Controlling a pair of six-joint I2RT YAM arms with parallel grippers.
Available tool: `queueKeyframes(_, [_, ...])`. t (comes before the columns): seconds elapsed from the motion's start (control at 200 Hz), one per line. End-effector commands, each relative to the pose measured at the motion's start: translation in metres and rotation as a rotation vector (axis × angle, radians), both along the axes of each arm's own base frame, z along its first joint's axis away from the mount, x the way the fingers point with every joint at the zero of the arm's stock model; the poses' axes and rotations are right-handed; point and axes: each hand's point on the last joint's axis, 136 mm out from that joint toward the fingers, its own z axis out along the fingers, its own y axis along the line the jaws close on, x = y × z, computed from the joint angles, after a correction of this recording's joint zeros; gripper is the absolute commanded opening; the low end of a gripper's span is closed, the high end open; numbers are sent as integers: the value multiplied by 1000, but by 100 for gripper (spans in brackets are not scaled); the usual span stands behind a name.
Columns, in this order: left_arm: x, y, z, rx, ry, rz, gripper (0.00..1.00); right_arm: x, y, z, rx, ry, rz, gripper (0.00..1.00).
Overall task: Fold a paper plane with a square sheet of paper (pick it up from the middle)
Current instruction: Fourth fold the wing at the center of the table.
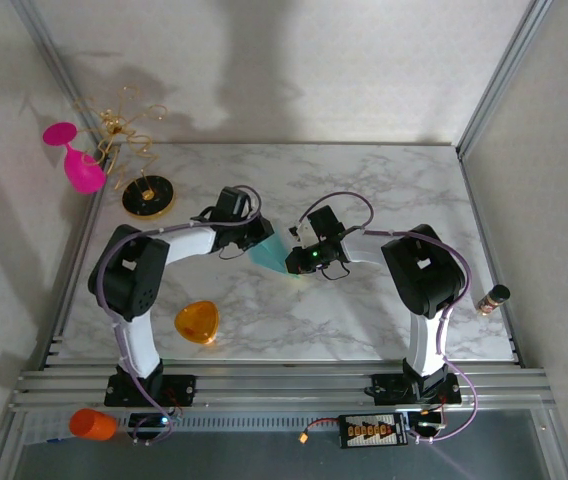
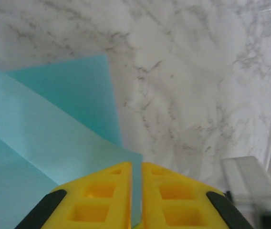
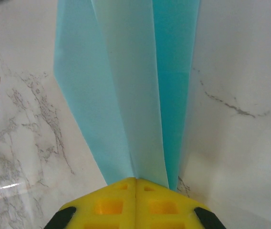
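Note:
The square sheet of paper stands folded into a teal-cyan paper plane (image 1: 270, 256), held just above the marble table (image 1: 364, 190) between the two arms. From the left, my left gripper (image 1: 257, 238) is closing on it. In the left wrist view a paper edge runs down the thin slit between the yellow fingertips of that gripper (image 2: 136, 165), and folded layers of the plane (image 2: 54, 129) spread to the left. From the right, my right gripper (image 1: 297, 257) is shut on it. The right gripper (image 3: 136, 179) has its fingertips pressed together on the plane's long pleats (image 3: 126, 95).
An orange rounded-triangle piece (image 1: 196, 322) lies near the left arm's base. A pink glass (image 1: 76, 160) and a gold wire stand on a black disc (image 1: 147, 195) are at the back left. A small bottle (image 1: 492, 298) lies at the right edge. An orange cup (image 1: 92, 424) sits below the front rail.

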Motion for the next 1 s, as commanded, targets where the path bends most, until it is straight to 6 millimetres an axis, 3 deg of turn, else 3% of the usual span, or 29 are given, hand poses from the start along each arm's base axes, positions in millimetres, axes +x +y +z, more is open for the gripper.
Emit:
queueKeyframes(0.0, [2,1,-12,1,24,15,13,-42,-49,-63,-258,168,-38,7])
queueKeyframes(0.31, [2,21,-41,107,82,76,10,-40,-47,-57,-241,158,-36,7])
queueKeyframes(0.516, [1,28,-51,132,102,91,9,-36,-35,-43,-172,135,-21,7])
queueKeyframes(0.621, [1,30,-54,144,107,92,9,-31,-25,-25,-108,105,-10,8])
queueKeyframes(0.836, [-2,30,-60,150,123,81,10,-1,3,41,59,-34,-20,12])
queueKeyframes(0.996, [-2,29,-62,150,128,74,10,16,12,51,88,-70,-67,12])
